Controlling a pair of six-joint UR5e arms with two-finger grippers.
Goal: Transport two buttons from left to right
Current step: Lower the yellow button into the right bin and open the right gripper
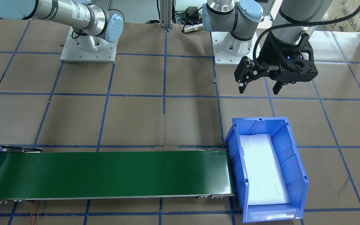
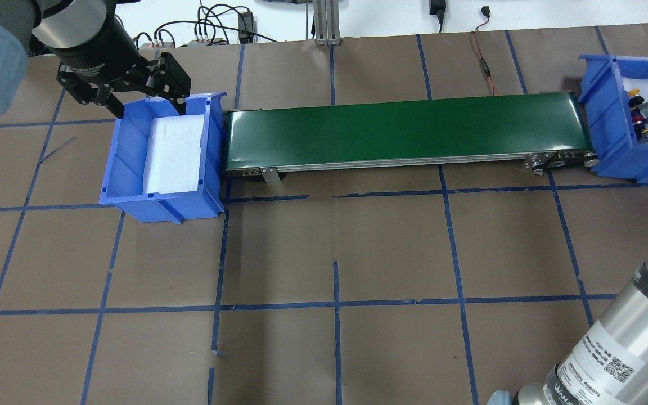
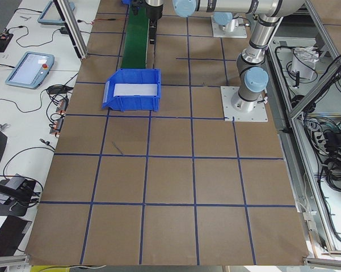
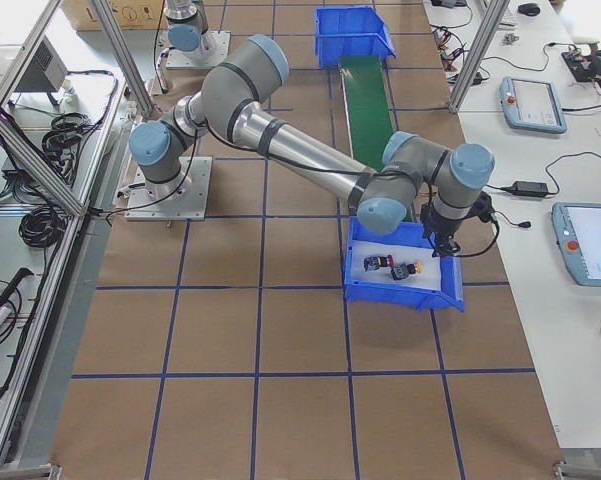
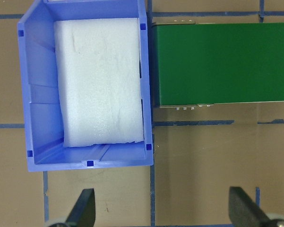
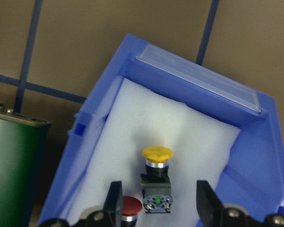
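The left gripper, jaws wide, hangs near the left blue bin, and the green belt runs to the right blue bin, where the red button and yellow button sit on white foam beneath the right gripper, jaws partly open.

Here we are in a robotics lab cell, with two robot arms bolted onto a blue-taped, paper-covered bench, teach pendants alongside and a green conveyor running between blue bins.

Left gripper hangs downward with its jaws spread wide; right gripper, jaws also parted, seems slightly tilted.
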